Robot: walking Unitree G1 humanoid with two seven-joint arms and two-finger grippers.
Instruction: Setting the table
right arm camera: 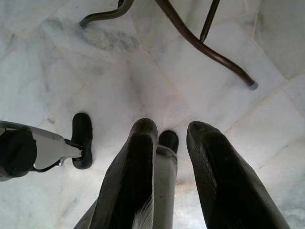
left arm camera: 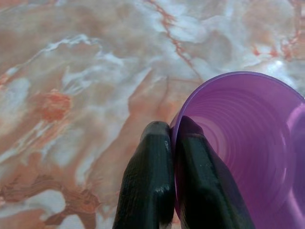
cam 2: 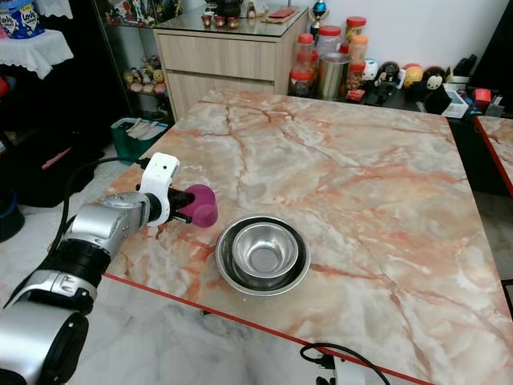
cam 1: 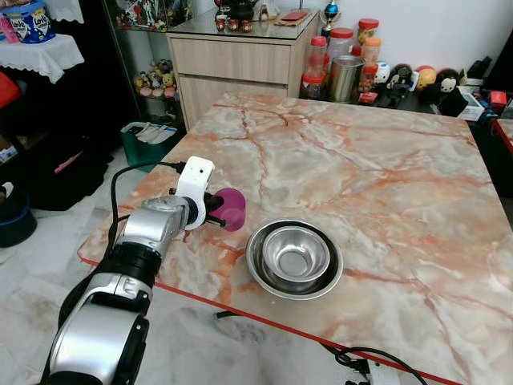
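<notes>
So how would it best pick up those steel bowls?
Probably by the rim. The two stacked steel bowls sit upright and open-topped on the marble table, so one finger could go inside and one outside, coming from above, much as the left gripper pinches the purple cup.

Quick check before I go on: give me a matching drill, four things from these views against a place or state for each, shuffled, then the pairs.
Things:
1. purple cup
2. steel bowls
3. left end effector
4. right end effector

Places or states:
A. nested, near the table's front edge
B. open, over the floor
C. shut on the cup's rim
D. held over the table, left of the bowls

Pairs: 1-D, 2-A, 3-C, 4-B
</notes>
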